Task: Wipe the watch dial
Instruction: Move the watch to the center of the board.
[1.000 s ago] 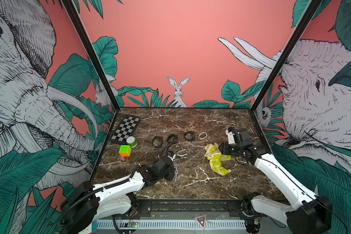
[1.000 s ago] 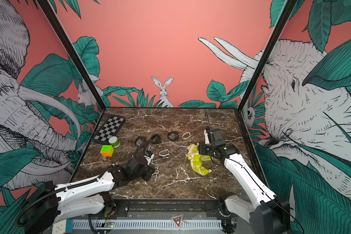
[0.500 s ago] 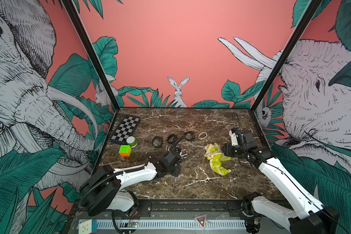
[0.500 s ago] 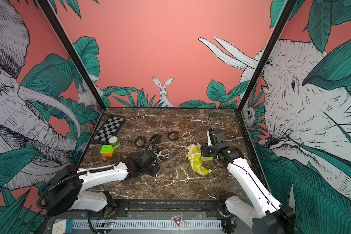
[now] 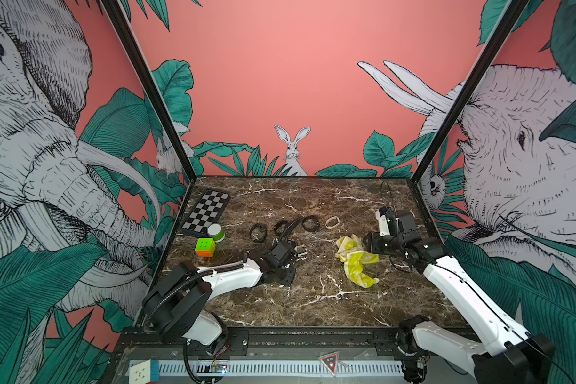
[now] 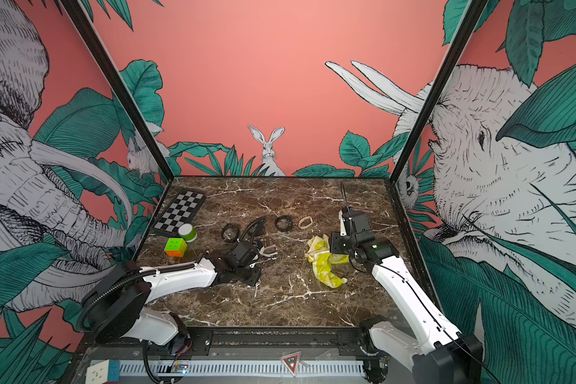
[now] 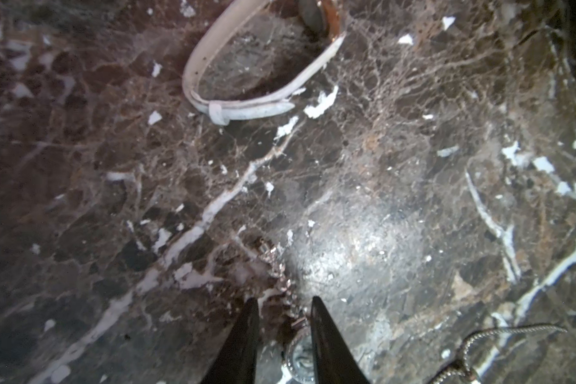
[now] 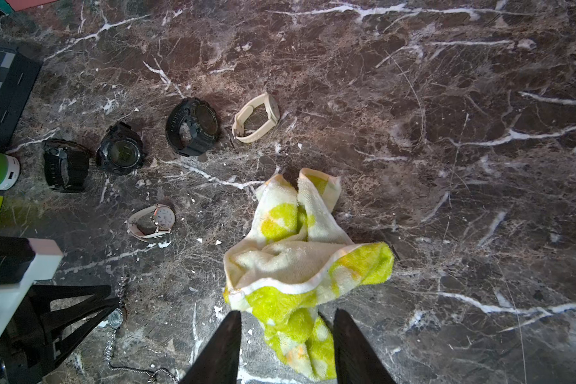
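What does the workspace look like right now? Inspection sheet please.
Surface: brown marble tabletop, white veins; no spill seen.
Job's things: yellow-white cloth crumpled on the table; silver chain watch at the left gripper; white-strap watch, beige watch and black watches lying apart.
Clutter: chessboard, green-white cylinder, colour cube grouped by the left wall.
Grippers: left jaws narrowly apart astride the chain watch, grip unclear; right gripper open over the cloth.
Cables: black hose arcs from the left wrist; ribbed conduit along the left arm.
Surroundings: mural walls; nothing seen intruding.
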